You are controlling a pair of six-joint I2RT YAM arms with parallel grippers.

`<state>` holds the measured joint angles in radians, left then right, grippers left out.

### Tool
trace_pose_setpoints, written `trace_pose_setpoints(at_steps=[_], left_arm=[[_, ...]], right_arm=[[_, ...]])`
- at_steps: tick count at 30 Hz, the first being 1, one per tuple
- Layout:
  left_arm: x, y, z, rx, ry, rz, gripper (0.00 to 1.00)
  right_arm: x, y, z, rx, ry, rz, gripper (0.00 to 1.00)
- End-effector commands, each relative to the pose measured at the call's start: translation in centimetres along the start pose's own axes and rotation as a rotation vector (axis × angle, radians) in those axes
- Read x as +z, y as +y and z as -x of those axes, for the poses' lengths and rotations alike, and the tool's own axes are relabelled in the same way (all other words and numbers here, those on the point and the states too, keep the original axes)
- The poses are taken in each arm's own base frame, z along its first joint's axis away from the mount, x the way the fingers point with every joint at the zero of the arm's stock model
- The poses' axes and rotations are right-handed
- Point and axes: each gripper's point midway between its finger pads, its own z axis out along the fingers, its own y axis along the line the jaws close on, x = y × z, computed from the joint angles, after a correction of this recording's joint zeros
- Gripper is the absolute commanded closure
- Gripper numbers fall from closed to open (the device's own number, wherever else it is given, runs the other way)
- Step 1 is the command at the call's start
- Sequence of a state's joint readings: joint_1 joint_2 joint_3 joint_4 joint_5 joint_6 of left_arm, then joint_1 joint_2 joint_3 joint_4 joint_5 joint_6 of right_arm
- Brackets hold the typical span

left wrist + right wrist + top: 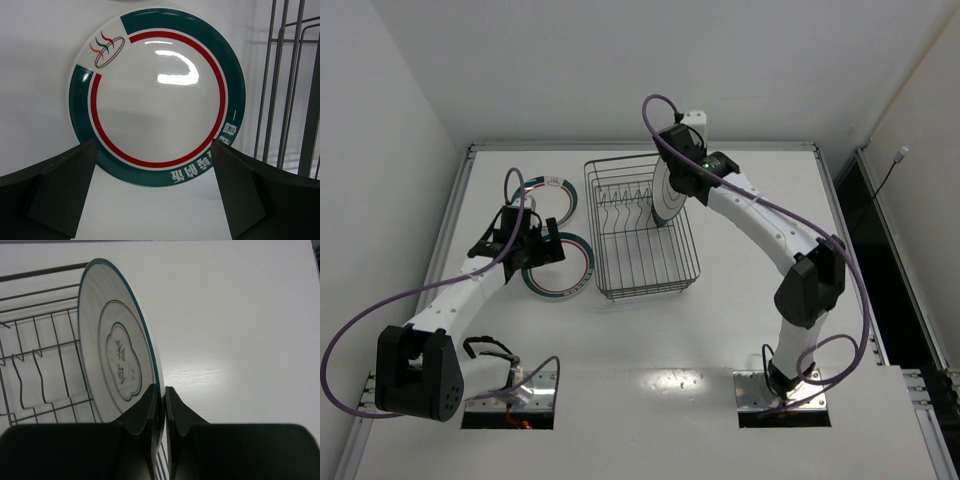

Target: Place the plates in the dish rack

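Observation:
The dish rack [640, 228] stands mid-table with no plate seated in its tines. My right gripper [676, 178] is shut on the rim of a white plate with a faint centre pattern [666, 192], holding it upright on edge over the rack's far right side. In the right wrist view the fingers [164, 400] pinch that plate [117, 345] beside the rack wires [40, 365]. My left gripper [542, 248] is open, just above a teal-and-red banded plate [562, 268] lying flat left of the rack. The left wrist view shows this plate [157, 95] beyond the open gripper [155, 195]. A second banded plate [556, 196] lies behind. The small teal plate is not in view.
Rack wires [290, 85] stand close to the right of the flat plate. Purple cables loop over both arms. White walls enclose the table on the left, back and right.

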<state>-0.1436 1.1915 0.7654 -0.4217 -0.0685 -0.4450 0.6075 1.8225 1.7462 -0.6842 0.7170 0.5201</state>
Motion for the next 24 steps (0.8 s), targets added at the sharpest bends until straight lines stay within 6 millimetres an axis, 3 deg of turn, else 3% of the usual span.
trace_pose_setpoints(at_steps=[1, 9, 13, 14, 20, 24], left_arm=[[0.0, 0.0, 0.4, 0.017, -0.019, 0.003, 0.06], [0.0, 0.2, 0.3, 0.017, -0.014, 0.015, 0.06], [0.1, 0.3, 0.1, 0.018, -0.005, 0.018, 0.06], [0.1, 0.3, 0.1, 0.018, -0.005, 0.018, 0.06], [0.4, 0.6, 0.0, 0.019, 0.0, 0.039, 0.06], [0.8, 0.7, -0.4, 0.021, 0.017, 0.046, 0.06]], right_arm=[[-0.4, 0.0, 3.8, 0.01, -0.109, -0.063, 1.0], [1.8, 3.0, 4.3, -0.072, -0.122, -0.057, 1.0], [2.4, 5.8, 2.7, -0.19, -0.09, -0.039, 1.0], [3.2, 6.2, 0.7, -0.248, -0.044, -0.06, 1.0], [2.8, 9.1, -3.0, -0.232, 0.07, 0.076, 1.0], [0.9, 8.9, -2.2, -0.173, 0.116, 0.178, 0.88]])
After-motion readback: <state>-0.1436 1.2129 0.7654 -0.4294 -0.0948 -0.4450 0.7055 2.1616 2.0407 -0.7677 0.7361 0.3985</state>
